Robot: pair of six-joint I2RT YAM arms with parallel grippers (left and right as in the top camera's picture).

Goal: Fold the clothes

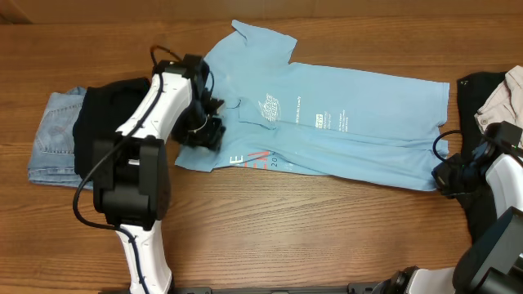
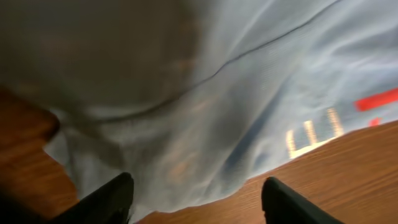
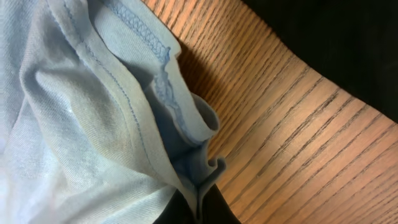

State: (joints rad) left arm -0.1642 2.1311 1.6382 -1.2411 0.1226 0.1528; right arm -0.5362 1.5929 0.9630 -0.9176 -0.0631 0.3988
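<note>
The clothes, a light blue T-shirt (image 1: pixel 327 114) with white and red print, lie spread across the middle of the wooden table (image 1: pixel 286 237). My left gripper (image 1: pixel 206 132) hovers at the shirt's left edge. In the left wrist view it (image 2: pixel 198 190) is open, its two dark fingers standing wide apart with the shirt's rumpled edge (image 2: pixel 205 106) lying between them. My right gripper (image 1: pixel 445 175) sits at the shirt's lower right corner. In the right wrist view it (image 3: pixel 200 205) is shut on the stitched hem (image 3: pixel 155 68), and a small fold of fabric curls up out of the pinch.
A folded pair of jeans (image 1: pixel 53 135) with a black garment (image 1: pixel 102 110) on top lies at the far left, under the left arm. At the right edge lie another black garment (image 1: pixel 478 90) and a pale cloth (image 1: pixel 507 98).
</note>
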